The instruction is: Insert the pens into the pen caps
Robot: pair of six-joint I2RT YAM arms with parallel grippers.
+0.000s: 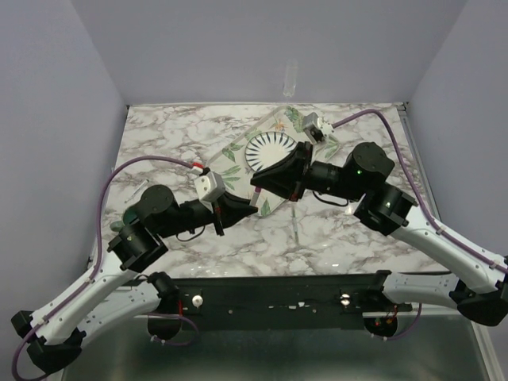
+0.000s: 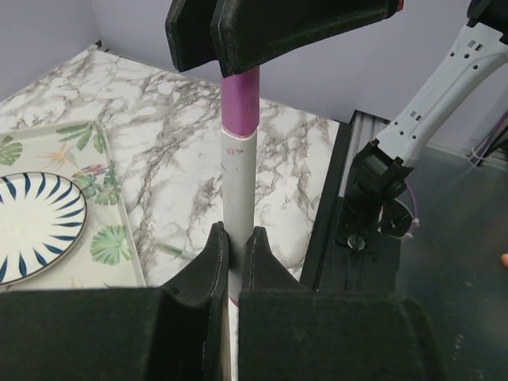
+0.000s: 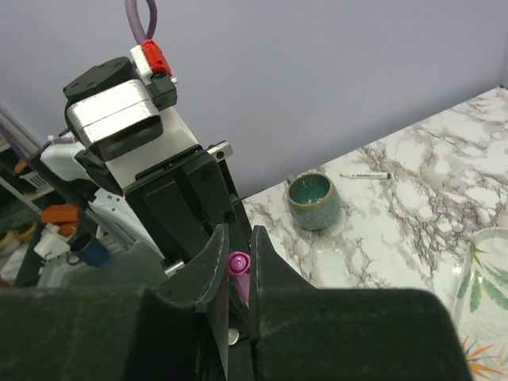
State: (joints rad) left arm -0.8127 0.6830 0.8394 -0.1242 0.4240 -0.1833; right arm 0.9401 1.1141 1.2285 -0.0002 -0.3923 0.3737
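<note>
Top external: the left end effector (image 1: 230, 208) and right end effector (image 1: 274, 181) meet nose to nose above the near edge of the tray (image 1: 238, 147). What they hold between them is just visible here: a short stretch of the pen and its magenta cap.

Left wrist: the left fingers are closed tight on the grey pen (image 2: 238, 198), low on its barrel. The pen runs straight up into the magenta cap (image 2: 240, 99), which the right pads grip from above. Cap and barrel look in line, and the seam shows no gap I can make out, so the cap is probably on but perhaps not fully seated.

Right wrist: the right fingers are pinched on the cap, only its round end showing. A bowl (image 3: 313, 200) and a second pen (image 3: 365, 175) lie on the tabletop (image 3: 429, 182) beyond.

To finish this well, push only along the pen's axis (any sideways load would bend the joint or slip the barrel). Keep both grips firm, press gently until the cap stops, then let go with one side before moving away.
</note>
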